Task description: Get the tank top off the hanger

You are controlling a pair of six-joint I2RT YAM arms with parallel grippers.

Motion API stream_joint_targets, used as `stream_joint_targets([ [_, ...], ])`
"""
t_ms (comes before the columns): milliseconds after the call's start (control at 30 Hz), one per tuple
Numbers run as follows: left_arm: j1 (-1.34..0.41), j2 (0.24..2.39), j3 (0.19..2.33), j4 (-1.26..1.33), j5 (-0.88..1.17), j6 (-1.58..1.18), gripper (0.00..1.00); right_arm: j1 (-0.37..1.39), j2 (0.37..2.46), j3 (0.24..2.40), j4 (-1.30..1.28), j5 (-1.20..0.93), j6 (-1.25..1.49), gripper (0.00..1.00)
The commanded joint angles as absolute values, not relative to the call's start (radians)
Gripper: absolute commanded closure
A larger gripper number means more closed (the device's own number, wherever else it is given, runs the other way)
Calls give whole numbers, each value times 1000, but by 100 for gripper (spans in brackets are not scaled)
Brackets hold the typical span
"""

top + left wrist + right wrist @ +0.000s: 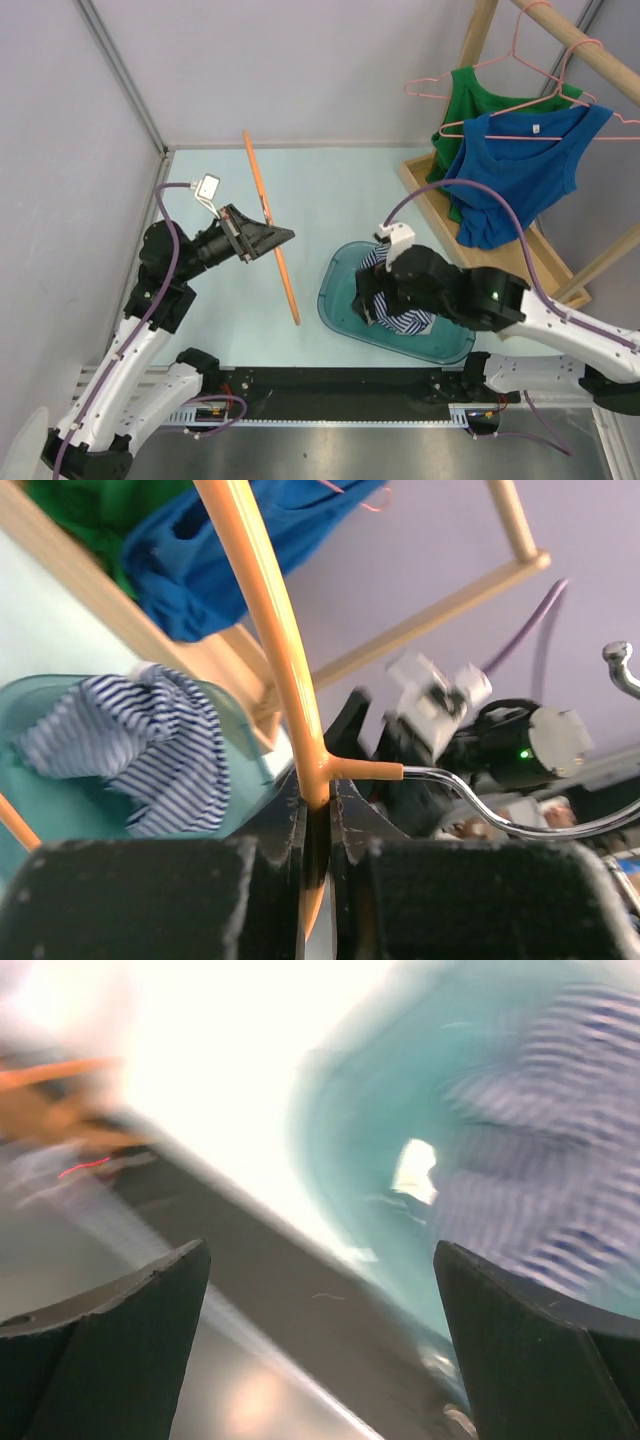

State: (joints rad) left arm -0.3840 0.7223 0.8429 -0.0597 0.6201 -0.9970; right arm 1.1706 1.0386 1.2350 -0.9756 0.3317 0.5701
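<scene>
**Top external view.** My left gripper [262,236] was clamped on the orange hanger [283,270], which it held bare above the table and well apart from the garment. I judged that this kept the hanger clear of the drop zone. The striped tank top [405,322] lay crumpled inside the teal bin [340,275], off the hanger. My right gripper [372,300] hung just over that heap. At the far right a wooden rack [430,195] carried a blue tank top [520,170] and a green tank top [470,110] on their own hangers.

**Left wrist view.** The jaws of the left gripper [318,820] were pressed nearly together on the orange hanger [265,600] at the junction where its metal hook [470,800] springs off. A grip there would, I judged, stop the frame from swinging. Beyond it, the striped tank top [160,745] sat in the teal bin [70,805].

**Right wrist view (blurred).** The right gripper [320,1260] stood with its fingers spread wide and nothing between them. The striped tank top [560,1180] lay below and to one side in the teal bin [350,1160]. I took the garment as released and the removal as essentially done.
</scene>
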Motion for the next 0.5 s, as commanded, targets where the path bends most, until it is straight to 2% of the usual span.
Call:
stream_joint_targets([
  [0, -413, 730, 868, 139, 713, -1123, 100, 1224, 910, 1057, -349, -150, 506, 0],
  [100, -426, 727, 867, 169, 735, -1164, 100, 1232, 925, 997, -145, -215, 529, 4],
  [133, -429, 721, 861, 173, 732, -1179, 100, 1242, 940, 1005, -99, -241, 526, 10],
  [233, -434, 701, 848, 184, 723, -1210, 100, 1291, 1024, 1046, -101, -242, 480, 17],
  [400, -437, 692, 835, 212, 733, -1249, 100, 1367, 1098, 1108, -137, -146, 407, 20],
  [467, -439, 686, 831, 212, 733, -1258, 100, 1377, 1104, 1101, -107, -143, 400, 26],
])
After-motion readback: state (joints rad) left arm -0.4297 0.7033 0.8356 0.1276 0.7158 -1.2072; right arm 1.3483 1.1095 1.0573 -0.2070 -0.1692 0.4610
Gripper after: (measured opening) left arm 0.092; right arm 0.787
